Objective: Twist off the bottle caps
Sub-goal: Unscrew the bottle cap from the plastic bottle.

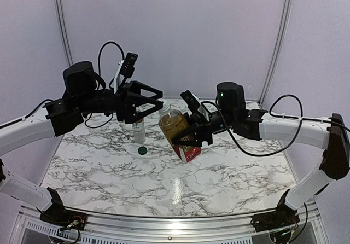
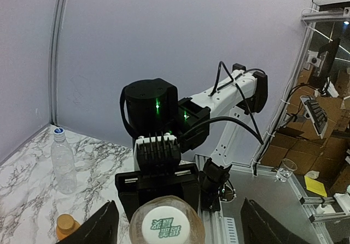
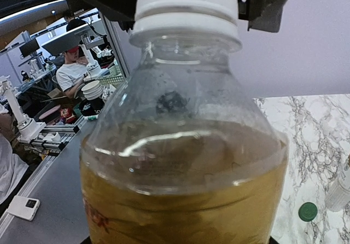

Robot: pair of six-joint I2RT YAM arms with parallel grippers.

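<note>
My right gripper (image 1: 187,138) is shut on the amber tea bottle (image 1: 176,127) with the red label and holds it tilted above the table. The bottle's white cap (image 1: 164,108) is on and points at my left gripper (image 1: 159,102). That gripper is open, with its fingers on either side of the cap and apart from it. In the left wrist view the cap (image 2: 167,225) sits between the spread fingers (image 2: 102,227). The bottle (image 3: 183,162) and its cap (image 3: 186,3) fill the right wrist view. A dark green cap (image 1: 142,150) lies loose on the table.
A short clear bottle (image 1: 138,129) with a white label stands behind the green cap. The tall clear bottle (image 2: 63,162) with a white and blue cap and the orange juice bottle (image 2: 66,225) stand at the far side of the marble table (image 1: 219,178).
</note>
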